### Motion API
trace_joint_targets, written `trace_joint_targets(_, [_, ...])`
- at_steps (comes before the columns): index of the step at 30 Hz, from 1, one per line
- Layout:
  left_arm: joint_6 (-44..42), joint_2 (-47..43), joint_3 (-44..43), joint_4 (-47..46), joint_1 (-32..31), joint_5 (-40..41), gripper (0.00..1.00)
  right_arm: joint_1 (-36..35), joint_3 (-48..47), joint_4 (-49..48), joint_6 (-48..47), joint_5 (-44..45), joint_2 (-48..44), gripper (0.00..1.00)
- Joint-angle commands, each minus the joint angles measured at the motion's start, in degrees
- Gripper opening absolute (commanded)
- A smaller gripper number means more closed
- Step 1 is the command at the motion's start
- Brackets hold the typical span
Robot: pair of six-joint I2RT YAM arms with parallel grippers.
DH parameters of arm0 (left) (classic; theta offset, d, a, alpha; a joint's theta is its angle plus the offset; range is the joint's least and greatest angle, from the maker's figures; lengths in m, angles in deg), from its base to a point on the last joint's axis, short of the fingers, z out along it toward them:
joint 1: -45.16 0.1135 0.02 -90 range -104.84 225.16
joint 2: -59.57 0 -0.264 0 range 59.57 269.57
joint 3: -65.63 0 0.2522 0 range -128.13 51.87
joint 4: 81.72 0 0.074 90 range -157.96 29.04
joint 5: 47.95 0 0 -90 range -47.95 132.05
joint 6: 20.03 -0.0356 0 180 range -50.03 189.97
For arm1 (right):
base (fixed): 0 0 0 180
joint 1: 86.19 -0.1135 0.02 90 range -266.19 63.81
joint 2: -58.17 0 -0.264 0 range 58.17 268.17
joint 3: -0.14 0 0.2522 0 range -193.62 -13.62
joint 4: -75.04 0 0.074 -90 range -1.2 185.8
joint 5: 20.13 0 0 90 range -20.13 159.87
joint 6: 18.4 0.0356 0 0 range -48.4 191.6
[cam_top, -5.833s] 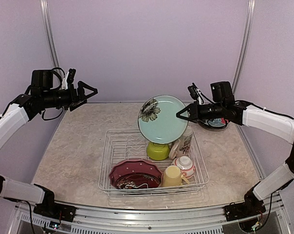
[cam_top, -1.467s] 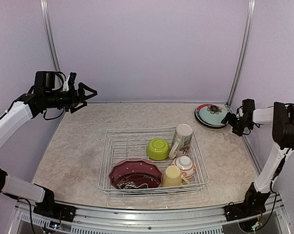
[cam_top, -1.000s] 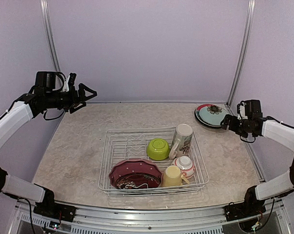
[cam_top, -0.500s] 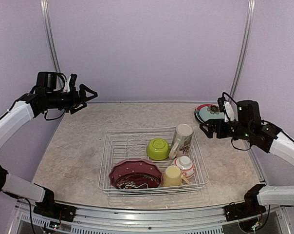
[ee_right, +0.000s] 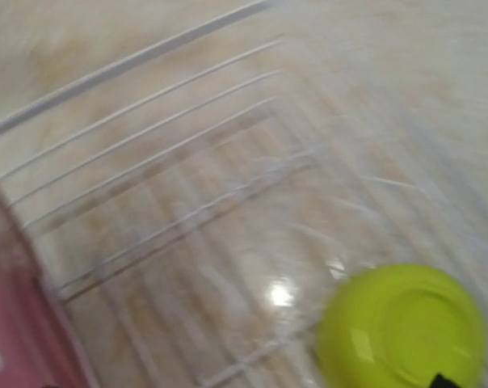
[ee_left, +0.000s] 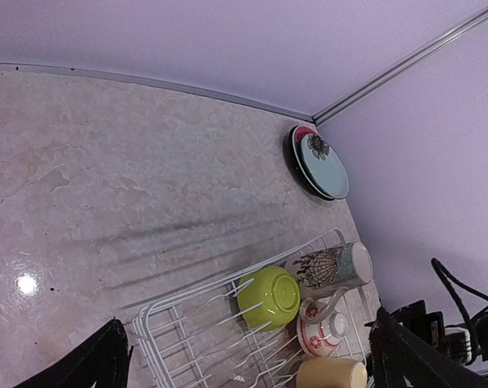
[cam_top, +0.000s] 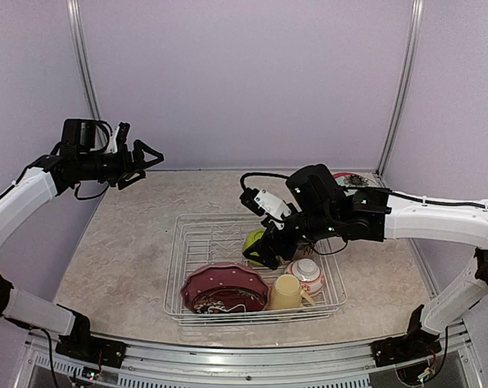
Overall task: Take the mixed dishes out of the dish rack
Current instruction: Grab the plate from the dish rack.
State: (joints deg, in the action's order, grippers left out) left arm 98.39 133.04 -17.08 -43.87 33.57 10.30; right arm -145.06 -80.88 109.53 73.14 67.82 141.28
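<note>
Right end effector (cam_top: 256, 255): wide open, nothing held. Lime-green bowl (ee_right: 401, 327): just beneath it, base-up in dish rack (cam_top: 172, 263). Judged rigid, light, glossy, prob. slippery; to be taken by rim edge, not dome.

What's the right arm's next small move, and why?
Probably lower the right gripper onto the rim of the lime-green bowl and close. The gripper hangs open over that bowl, which lies upside down in the dish rack, the nearest dish to it.
</note>
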Motion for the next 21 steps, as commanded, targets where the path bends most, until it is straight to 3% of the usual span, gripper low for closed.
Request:
trace_joint_targets(1, [-0.92,-0.04,-2.05,0.91,-0.68,0.28,0.99,-1.85,-5.45,5.64,-7.66,-4.49,5.2,0.95])
trace_joint_targets(7, [-0.92,-0.08,-2.23,0.86,-0.71,-0.09,0.99,-1.94,-8.37,9.78,-10.09,-7.64,9.12,0.86])
trace_joint_targets(9, [-0.92,-0.03,-2.16,0.86,-0.71,-0.07,0.99,-1.97,-8.98,10.53,-9.72,-4.38,9.13,0.84])
trace_joint_targets(14, [-1.0,0.17,-2.21,0.95,-0.65,0.14,0.99,-1.94,-8.67,8.7,-7.74,1.6,1.65,0.93])
trace_joint_targets(21, [-0.42,0.97,-2.44,0.96,-0.38,-1.23,0.99,-2.48,-10.44,15.16,-9.59,-10.06,1.38,0.95])
